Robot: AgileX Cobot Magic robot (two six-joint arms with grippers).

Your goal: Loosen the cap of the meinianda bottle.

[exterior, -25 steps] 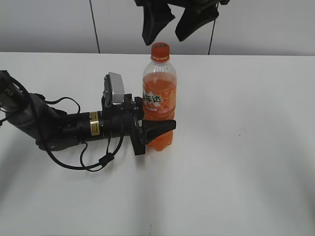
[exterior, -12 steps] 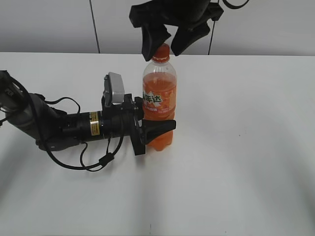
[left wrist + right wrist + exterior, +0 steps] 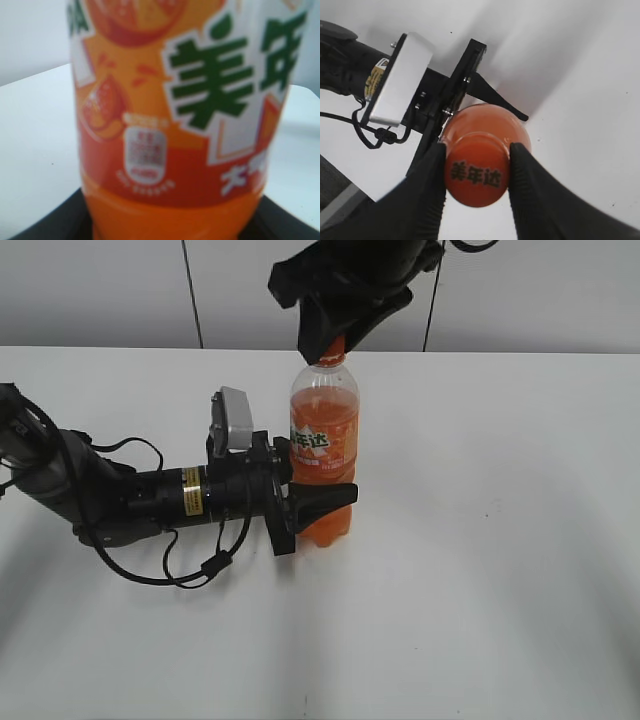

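Note:
The meinianda bottle (image 3: 324, 450) stands upright on the white table, full of orange soda, with an orange label. It fills the left wrist view (image 3: 180, 125). My left gripper (image 3: 318, 510) is shut on the bottle's lower body from the left side. My right gripper (image 3: 333, 340) comes down from above and is shut on the orange cap (image 3: 476, 169), one black finger on each side of it. In the exterior view the cap is almost hidden by the fingers; only its lower edge shows (image 3: 333, 355).
The left arm (image 3: 130, 495) lies along the table at the left with its cables looped in front. The white table (image 3: 500, 540) stretches right and forward. A grey wall stands behind.
My right gripper came down from above the bottle and closed its fingers around the cap. The left gripper and bottle have not moved.

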